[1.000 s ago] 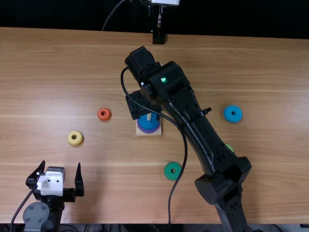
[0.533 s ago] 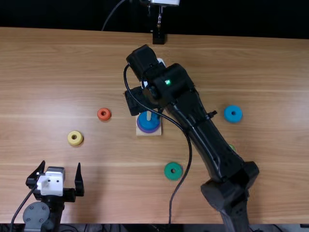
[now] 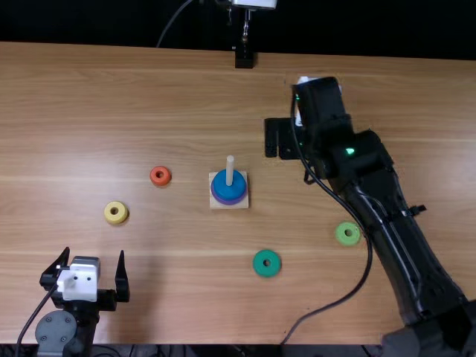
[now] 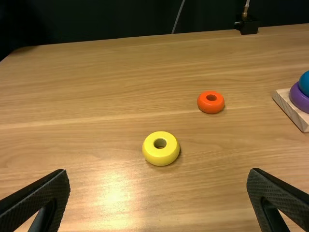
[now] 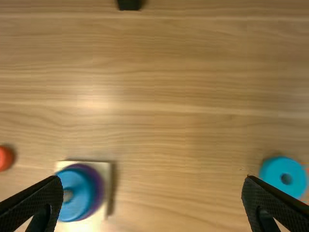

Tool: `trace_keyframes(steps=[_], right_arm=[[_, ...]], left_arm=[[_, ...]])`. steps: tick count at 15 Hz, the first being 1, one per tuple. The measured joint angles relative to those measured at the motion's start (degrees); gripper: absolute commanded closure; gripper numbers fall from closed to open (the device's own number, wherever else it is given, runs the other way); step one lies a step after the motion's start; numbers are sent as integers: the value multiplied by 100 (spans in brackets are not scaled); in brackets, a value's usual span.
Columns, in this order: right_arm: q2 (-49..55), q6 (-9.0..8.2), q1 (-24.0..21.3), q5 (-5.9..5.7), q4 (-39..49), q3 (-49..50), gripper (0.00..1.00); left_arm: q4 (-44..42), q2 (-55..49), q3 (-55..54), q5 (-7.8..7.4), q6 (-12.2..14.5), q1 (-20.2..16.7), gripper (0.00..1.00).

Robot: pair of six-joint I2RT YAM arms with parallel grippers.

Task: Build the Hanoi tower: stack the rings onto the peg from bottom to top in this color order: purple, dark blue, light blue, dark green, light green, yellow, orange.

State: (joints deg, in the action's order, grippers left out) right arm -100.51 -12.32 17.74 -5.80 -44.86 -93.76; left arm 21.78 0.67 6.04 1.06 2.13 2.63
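My right gripper point(image 3: 285, 139) hangs right of the peg point(image 3: 230, 171), over the table's far half. In the right wrist view the right gripper point(image 5: 152, 203) is open and holds nothing. On the wooden base point(image 3: 213, 203) lies the purple ring point(image 3: 218, 199), with the dark blue ring point(image 3: 229, 187) on top, both around the peg. The light blue ring point(image 5: 283, 177) is on the table. My left gripper point(image 3: 94, 268) rests open at the near left; its fingers frame bare table below the yellow ring point(image 4: 161, 148) in its wrist view, left gripper point(image 4: 158, 198).
Loose on the table are the orange ring point(image 3: 160, 175), dark green ring point(image 3: 267, 262) and light green ring point(image 3: 347, 233). A black mount point(image 3: 244, 56) stands at the far edge. The right arm and its cable stretch across the right side.
The right gripper has moved away from the peg to the right, uncovering the stacked rings and light green ring; its arm now covers the light blue ring's spot. The left arm has stayed still.
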Motion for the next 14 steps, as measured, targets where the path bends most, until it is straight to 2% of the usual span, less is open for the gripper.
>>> trace_keyframes(steps=[4, 8, 9, 11, 12, 14], right_arm=[[83, 46, -957, 0, 256, 896, 0], [-13, 76, -1805, -4, 258, 957, 0], [-184, 179, -1864, -11, 234, 957, 0], [-658, 651, -1862, 7, 188, 957, 0], [-848, 835, -1864, 4, 186, 957, 0], [-1158, 1102, -1919, 4, 192, 957, 0]], left_arm=[[0, 2, 0, 0, 2, 0, 0], [0, 2, 0, 0, 0, 0, 0], [2, 2, 0, 2, 2, 0, 0], [-2, 0, 0, 2, 0, 0, 0], [0, 0, 0, 0, 0, -2, 0], [-2, 0, 0, 2, 0, 0, 0]])
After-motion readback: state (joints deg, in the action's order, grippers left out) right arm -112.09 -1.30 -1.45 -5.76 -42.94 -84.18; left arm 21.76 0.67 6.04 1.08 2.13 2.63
